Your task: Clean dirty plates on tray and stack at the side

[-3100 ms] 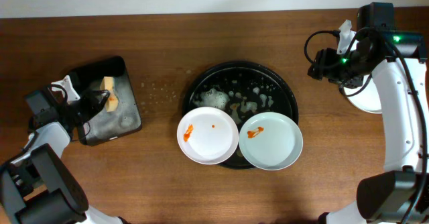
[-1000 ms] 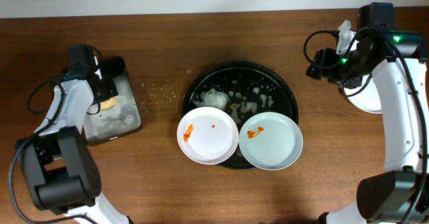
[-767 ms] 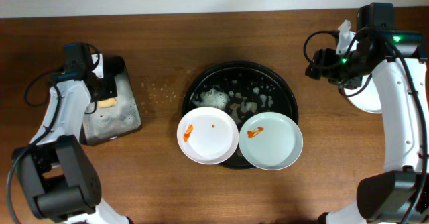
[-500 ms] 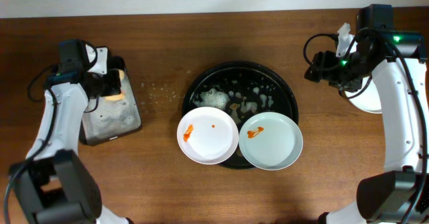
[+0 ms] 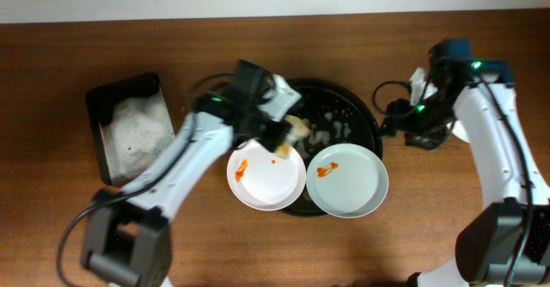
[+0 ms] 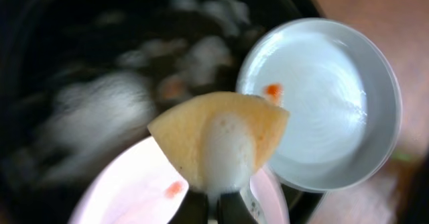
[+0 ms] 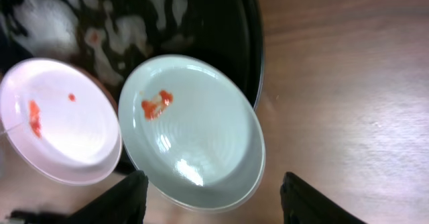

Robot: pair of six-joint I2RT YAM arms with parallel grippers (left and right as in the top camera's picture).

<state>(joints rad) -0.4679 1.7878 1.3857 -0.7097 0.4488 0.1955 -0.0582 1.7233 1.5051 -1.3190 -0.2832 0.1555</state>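
Yellow sponge, wet with white foam, is pinched at its lower edge between the pressed-together fingers of the left gripper. In the overhead view the sponge hangs over the far edge of the left plate, above the middle of the tray. Whether it touches the plate cannot be told.

The right gripper has its fingers spread and holds nothing. It hovers over the table just beside the tray's right rim, with the right plate below its camera.

Both plates lie side by side on the near half of the tray, overhanging its near rim. Each carries orange-red sauce smears. Foam patches cover the tray's far half. A third plate is partly visible behind the right arm.

**Step in hand:** bringing the loaded sponge to the first dirty plate; judged from the smears, no scrubbing has begun on either plate.

**Next move:** lower the sponge flat onto the right plate's smears and wipe. The plate overhangs the rim, so downward pressure may tip or slide it, and the right gripper could steady it.

**Change from earlier frames:** half a second ago the left gripper was over the tub at far left. It has now swung right to the tray, and the tub holds only foam. The right arm has shifted left towards the tray. The plates have not moved.
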